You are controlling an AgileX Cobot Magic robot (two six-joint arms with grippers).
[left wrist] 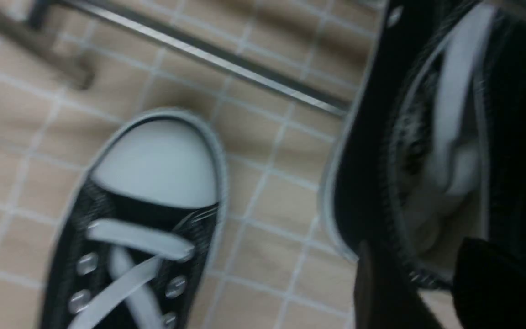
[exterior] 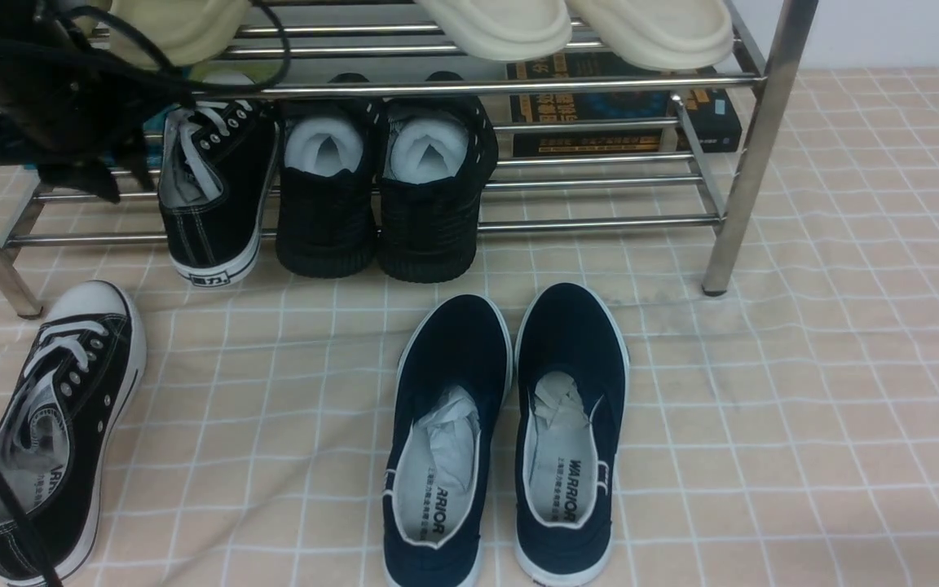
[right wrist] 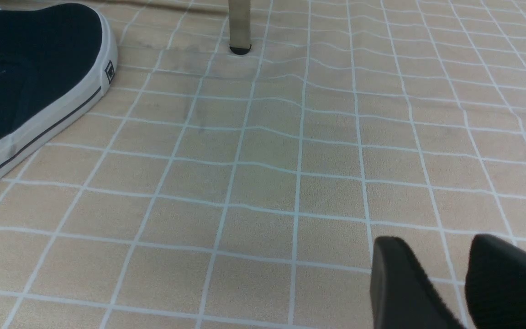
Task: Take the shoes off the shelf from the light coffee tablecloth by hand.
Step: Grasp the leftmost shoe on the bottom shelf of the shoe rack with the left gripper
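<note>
The shelf (exterior: 751, 163) stands on the cloth (exterior: 763, 408) and has two tiers. The upper tier carries three cream slippers (exterior: 502, 24). On the lower tier, from the left, there is one sneaker (exterior: 210, 196), then two black knit shoes (exterior: 429, 204), each filled with white paper (exterior: 429, 147). At the right back are some dark books or boxes (exterior: 616, 114); I cannot tell which. The sneaker points its toe to the back, and its heel comes out over the front bar. The other sneaker (exterior: 54, 424) lies on the cloth at the front left, its toe near the left leg. Two navy slip-ons (exterior: 571, 367) stand side by side on the cloth in front of the shelf, with crumpled paper (exterior: 453, 440) inside both.

The left tool (left wrist: 420, 260) is just left of the sneaker on the shelf. Its fingers (left wrist: 496, 283) are apart with nothing between them. The right tool (right wrist: 441, 249) hangs low over the cloth, with a narrow gap and nothing in it.
</note>
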